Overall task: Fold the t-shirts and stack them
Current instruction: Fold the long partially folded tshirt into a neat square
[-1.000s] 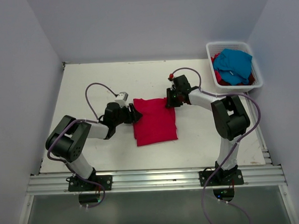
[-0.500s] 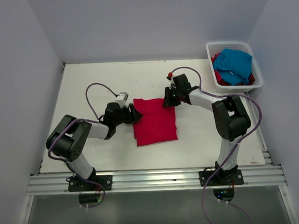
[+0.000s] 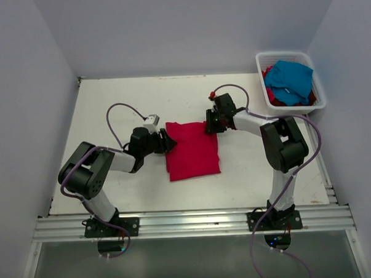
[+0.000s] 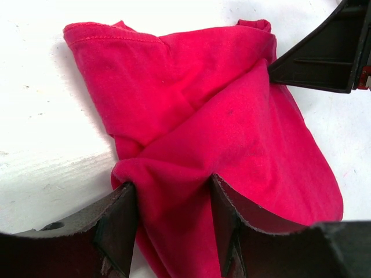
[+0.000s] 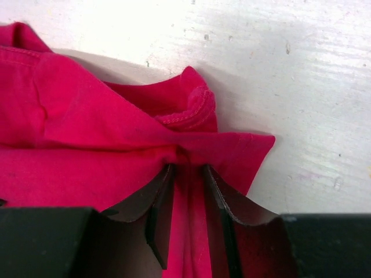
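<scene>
Currently: white bench, lightly scuffed, closed in by pale walls on three sides, with a metal rail along the near edge. The red t-shirt lies folded into a rough rectangle mid-bench, between my two arms.

The left fingers are on its left edge, a little nearer than the far-left corner, and the right fingers on its far-right corner. From above I can only see each pair touching the cloth. The left wrist view adds a thick bunch of fabric wedged between fingers that stand well apart, and the other arm's dark finger at the far-right corner. The right wrist view shows its fingers nearly together on a thin pinch, just beside a stitched, rolled hem.

The basket sits in the far-right corner, against the right wall, holding a turquoise t-shirt on top of more red cloth. Bare bench shows left of the folded shirt, beyond it and in front; the basket is well apart from it.
</scene>
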You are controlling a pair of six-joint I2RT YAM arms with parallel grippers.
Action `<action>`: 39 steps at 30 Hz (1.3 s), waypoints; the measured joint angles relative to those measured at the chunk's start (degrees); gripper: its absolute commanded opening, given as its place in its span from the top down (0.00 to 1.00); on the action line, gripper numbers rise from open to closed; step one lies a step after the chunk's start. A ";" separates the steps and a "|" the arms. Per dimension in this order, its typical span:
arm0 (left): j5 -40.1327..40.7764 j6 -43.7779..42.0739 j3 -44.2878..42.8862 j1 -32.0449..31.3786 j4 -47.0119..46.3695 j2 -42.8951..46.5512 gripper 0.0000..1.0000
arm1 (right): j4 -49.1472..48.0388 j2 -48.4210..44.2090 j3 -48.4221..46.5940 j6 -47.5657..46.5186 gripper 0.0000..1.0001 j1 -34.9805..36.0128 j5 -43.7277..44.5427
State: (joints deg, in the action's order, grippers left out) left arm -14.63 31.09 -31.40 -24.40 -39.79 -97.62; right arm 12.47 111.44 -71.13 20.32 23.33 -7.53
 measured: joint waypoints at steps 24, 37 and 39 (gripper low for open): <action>-0.61 0.87 0.00 0.28 -1.31 -1.14 0.50 | -3.13 0.90 0.42 0.70 0.76 -0.61 -7.43; -1.03 0.87 0.00 0.28 -2.23 -1.73 0.51 | -2.86 -0.98 1.42 0.61 0.72 -0.57 -8.31; -1.11 0.90 0.00 0.28 -2.45 -1.84 0.51 | -2.84 -1.38 1.42 0.57 0.72 -0.57 -8.50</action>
State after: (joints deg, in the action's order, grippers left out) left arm -15.75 31.99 -31.40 -24.12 -42.24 -99.46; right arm 9.63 110.06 -69.71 20.88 22.76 -16.03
